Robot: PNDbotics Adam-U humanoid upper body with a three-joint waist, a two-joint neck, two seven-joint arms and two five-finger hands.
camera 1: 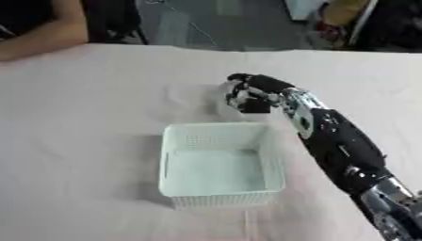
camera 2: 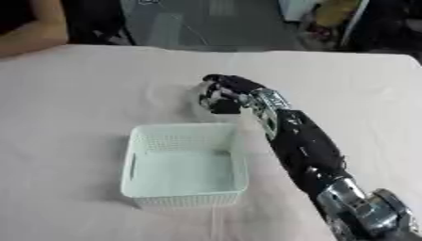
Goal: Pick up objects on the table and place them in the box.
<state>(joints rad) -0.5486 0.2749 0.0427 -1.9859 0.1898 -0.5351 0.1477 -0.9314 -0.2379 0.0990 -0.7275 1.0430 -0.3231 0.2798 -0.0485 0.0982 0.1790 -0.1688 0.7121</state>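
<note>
Box [camera 1: 221,164], pale and apparently empty at centre frame on the tabletop [camera 1: 82,117], waits as the right hand [camera 1: 247,94], fingers curled around something unseen just beyond its far rim, should carry inward before releasing.

The tabletop [camera 1: 74,122] was covered in pale, matt cloth with soft creases. The box [camera 1: 218,164] looked like pale mint plastic, its walls perforated in a fine grid, its floor smooth. The right robot hand [camera 1: 247,94] was black, with glossy silver metal at the wrist.
</note>
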